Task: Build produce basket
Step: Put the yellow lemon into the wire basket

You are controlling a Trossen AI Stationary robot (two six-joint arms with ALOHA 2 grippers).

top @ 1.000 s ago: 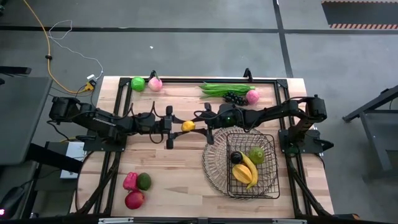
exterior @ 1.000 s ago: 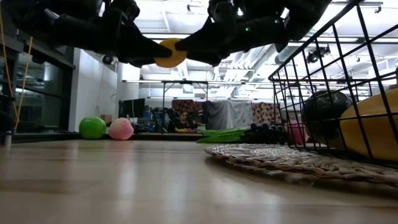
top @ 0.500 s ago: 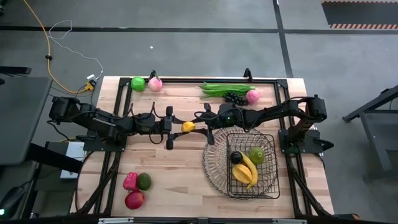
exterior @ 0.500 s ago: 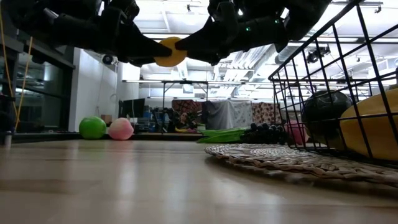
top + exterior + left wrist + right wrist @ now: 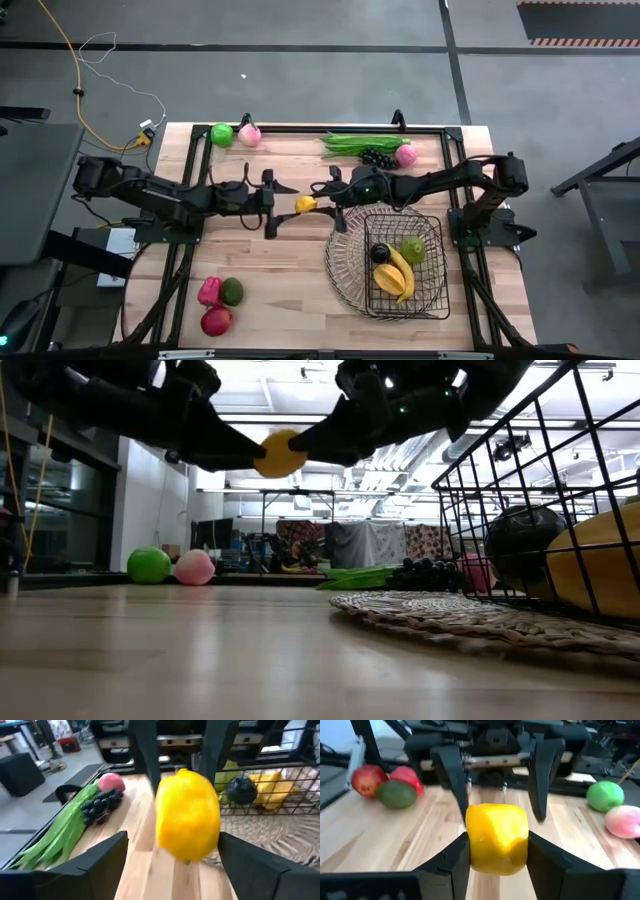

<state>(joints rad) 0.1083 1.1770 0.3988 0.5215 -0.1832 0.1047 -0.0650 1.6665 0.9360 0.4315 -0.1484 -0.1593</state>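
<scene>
So the handoff basically just went through. A second ago both grippers were pinching the lemon point(image 5: 497, 838) mid-air over the middle of the table; now the left gripper point(image 5: 272, 204) has let go, its 2 fingers point(image 5: 538, 775) spread wide and clear of the fruit on either side. The right gripper point(image 5: 497, 851) is clamped on the lemon, its pads tight against both flanks, so the fruit belongs to the right arm alone now.

Just beyond that, on the right side of the table, is the basket point(image 5: 345, 262), with bananas point(image 5: 395, 272), a green fruit point(image 5: 412, 249) and something dark already in its mesh centre. The lemon hangs well left of the basket, so I'd guess a short swing over and a drop is all that's left for this piece.

Further out, there's plenty still waiting: the green beans point(image 5: 358, 143), grapes point(image 5: 376, 156) and a pink peach point(image 5: 405, 154) along the far edge, a green apple point(image 5: 221, 133) with another peach at the far left corner, and 3 pieces at the near left.
</scene>
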